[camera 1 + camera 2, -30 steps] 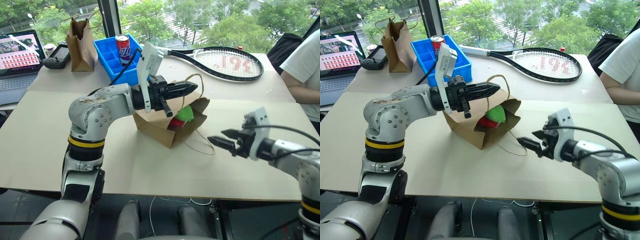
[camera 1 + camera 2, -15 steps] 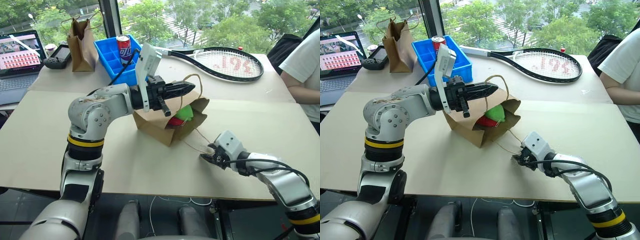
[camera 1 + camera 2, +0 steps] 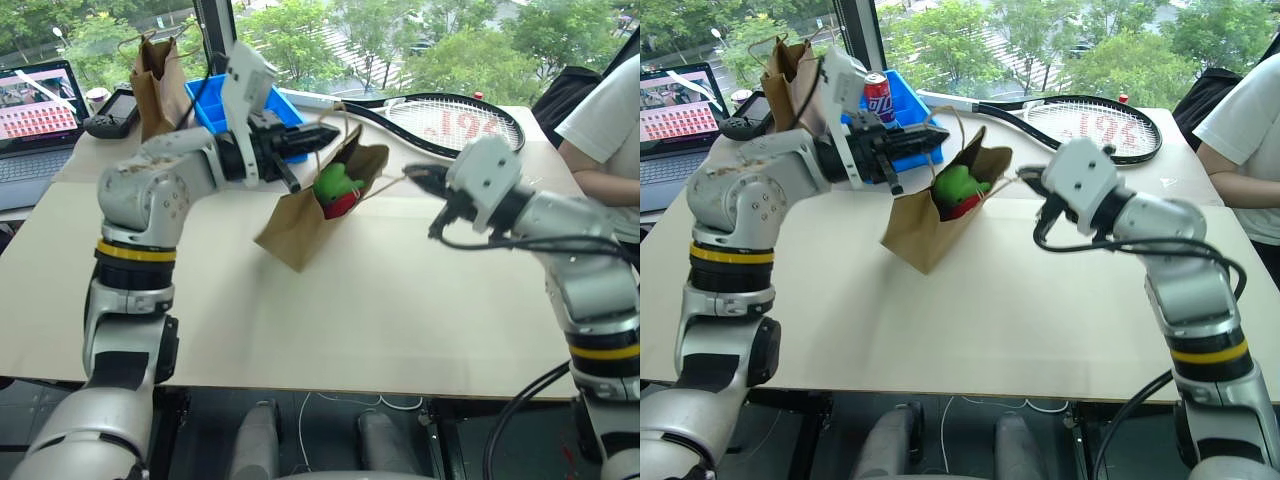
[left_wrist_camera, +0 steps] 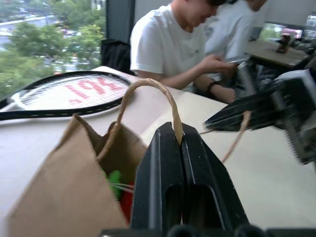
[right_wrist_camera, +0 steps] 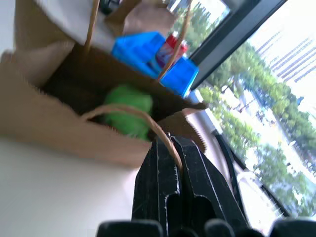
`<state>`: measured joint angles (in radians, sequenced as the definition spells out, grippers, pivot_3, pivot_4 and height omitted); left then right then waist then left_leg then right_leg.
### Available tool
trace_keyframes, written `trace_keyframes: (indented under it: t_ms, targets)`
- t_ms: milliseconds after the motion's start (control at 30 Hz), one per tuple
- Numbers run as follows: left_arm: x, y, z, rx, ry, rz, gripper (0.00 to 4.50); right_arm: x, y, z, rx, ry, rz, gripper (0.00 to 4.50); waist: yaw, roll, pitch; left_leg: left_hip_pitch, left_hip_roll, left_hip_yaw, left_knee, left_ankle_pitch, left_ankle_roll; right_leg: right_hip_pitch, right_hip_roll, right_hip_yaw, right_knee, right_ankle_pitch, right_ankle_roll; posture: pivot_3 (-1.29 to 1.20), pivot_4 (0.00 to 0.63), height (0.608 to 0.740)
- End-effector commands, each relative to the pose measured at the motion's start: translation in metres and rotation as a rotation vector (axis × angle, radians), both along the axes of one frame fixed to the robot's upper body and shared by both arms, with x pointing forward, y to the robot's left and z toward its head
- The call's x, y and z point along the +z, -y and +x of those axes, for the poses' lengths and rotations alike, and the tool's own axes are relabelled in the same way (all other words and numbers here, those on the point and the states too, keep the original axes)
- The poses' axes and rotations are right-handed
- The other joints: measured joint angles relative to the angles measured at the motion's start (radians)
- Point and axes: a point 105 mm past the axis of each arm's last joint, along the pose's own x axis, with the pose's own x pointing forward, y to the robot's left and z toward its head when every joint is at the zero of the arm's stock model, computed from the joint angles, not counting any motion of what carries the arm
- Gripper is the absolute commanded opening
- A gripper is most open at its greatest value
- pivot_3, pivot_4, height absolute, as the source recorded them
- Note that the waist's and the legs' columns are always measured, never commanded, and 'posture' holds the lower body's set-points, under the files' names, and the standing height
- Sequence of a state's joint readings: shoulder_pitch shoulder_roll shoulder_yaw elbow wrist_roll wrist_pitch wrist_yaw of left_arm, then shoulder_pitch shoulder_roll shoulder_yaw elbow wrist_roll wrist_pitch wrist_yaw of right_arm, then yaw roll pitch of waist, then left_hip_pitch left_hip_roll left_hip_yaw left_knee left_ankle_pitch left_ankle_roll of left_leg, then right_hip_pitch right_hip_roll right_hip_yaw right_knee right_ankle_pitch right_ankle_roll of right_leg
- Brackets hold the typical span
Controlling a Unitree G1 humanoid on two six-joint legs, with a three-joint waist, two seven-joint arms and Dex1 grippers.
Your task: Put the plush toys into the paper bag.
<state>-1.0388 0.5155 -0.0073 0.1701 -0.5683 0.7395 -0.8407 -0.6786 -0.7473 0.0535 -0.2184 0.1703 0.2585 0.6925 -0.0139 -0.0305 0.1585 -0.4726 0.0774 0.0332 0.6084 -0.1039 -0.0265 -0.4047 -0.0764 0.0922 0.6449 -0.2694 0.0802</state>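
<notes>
Two plush toys, green vegetable (image 3: 332, 182) and red chili (image 3: 343, 205), inside one paper bag (image 3: 305, 215) slung between both grippers. Left gripper (image 3: 322, 135) level, clamped on one twine handle (image 4: 148, 89); right gripper (image 3: 415, 173) level, pinching second handle (image 5: 133, 116).

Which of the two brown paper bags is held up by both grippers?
The wide paper bag with the plush toys inside, mid-table: left gripper and right gripper each pinch one twine handle. The narrower bag stands untouched by the laptop.
</notes>
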Motion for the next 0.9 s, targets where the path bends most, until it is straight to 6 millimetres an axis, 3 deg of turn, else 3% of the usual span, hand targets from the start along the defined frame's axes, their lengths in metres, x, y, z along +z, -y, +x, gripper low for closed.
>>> trace_keyframes:
  t_ms: [33,167,567,633,767,900]
  targets:
    - [0.017,-0.007,0.002,0.007,0.088,0.022,0.00,0.036,-0.007,-0.001,0.036,0.116,0.010,0.04,0.003,0.000,0.000,0.000,0.000,0.000,0.000,0.000,0.000,0.000,0.000,0.000,0.000,0.000,0.000,0.00,0.150,0.736]
    - [0.020,-0.014,0.004,0.020,0.102,0.027,0.00,0.047,-0.016,-0.004,0.079,0.133,-0.005,0.04,0.006,0.000,0.000,-0.004,0.000,0.000,0.000,0.000,0.000,-0.002,0.000,-0.001,0.000,0.000,0.000,0.00,0.150,0.736]
    - [0.000,-0.011,-0.020,-0.073,0.005,0.029,0.00,0.013,-0.012,-0.031,0.137,-0.122,-0.093,0.04,0.003,0.000,0.000,-0.003,0.001,0.000,0.000,0.000,0.000,-0.003,0.000,-0.002,0.002,0.000,0.000,0.00,0.150,0.736]
    - [-0.002,-0.013,-0.025,-0.091,-0.032,0.024,0.59,0.013,-0.011,-0.033,0.142,-0.151,-0.067,0.00,0.001,0.000,0.000,-0.003,0.001,0.000,0.000,0.000,0.000,-0.003,0.000,-0.002,0.002,0.000,0.000,0.00,0.150,0.736]
    - [0.004,-0.024,-0.033,-0.114,-0.033,0.019,1.87,0.029,-0.006,-0.040,0.170,-0.184,0.041,1.11,0.000,0.000,0.000,-0.003,0.001,0.000,0.000,0.000,0.000,-0.003,0.000,-0.001,0.003,0.000,0.000,0.00,0.150,0.736]
    - [0.013,-0.052,-0.036,-0.073,-0.009,0.026,3.32,0.039,0.010,-0.049,0.164,-0.226,0.084,2.52,0.000,0.000,0.000,-0.003,0.001,0.000,0.000,0.000,0.000,-0.003,0.000,-0.001,0.002,0.000,0.000,0.00,0.150,0.736]
